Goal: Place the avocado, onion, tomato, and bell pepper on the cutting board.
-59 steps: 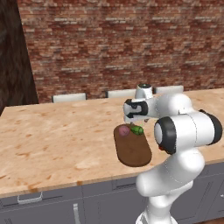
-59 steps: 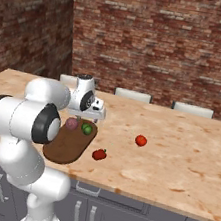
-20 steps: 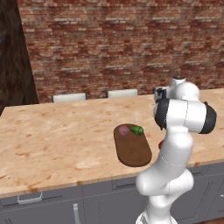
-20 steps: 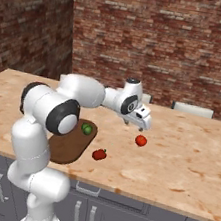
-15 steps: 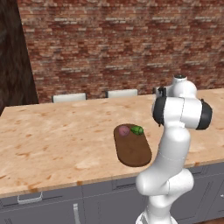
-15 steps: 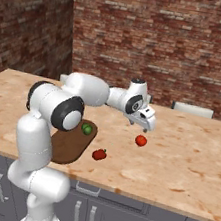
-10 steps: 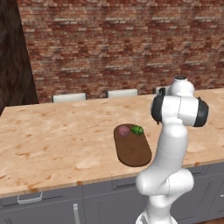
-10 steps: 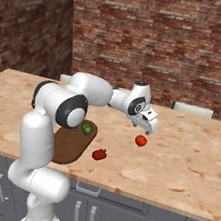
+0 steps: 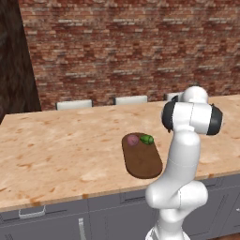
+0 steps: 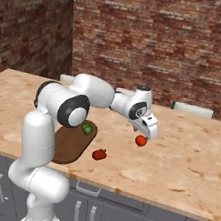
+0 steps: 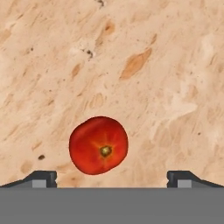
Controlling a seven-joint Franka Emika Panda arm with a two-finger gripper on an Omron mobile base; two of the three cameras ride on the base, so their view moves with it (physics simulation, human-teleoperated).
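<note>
Gripper [image 10: 149,134] spread wide just above the tomato [image 11: 99,145] — bare counter [image 11: 175,65] all round it.

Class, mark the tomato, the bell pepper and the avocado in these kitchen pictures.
tomato [image 11: 99,145], hand view, on its top by the stem scar.
bell pepper [image 10: 99,154], right base view, on its red body.
avocado [image 9: 147,139], left base view, on its green middle.

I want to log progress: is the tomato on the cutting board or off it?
Off. The tomato lies on the bare counter, right of the cutting board, below the open gripper.
</note>
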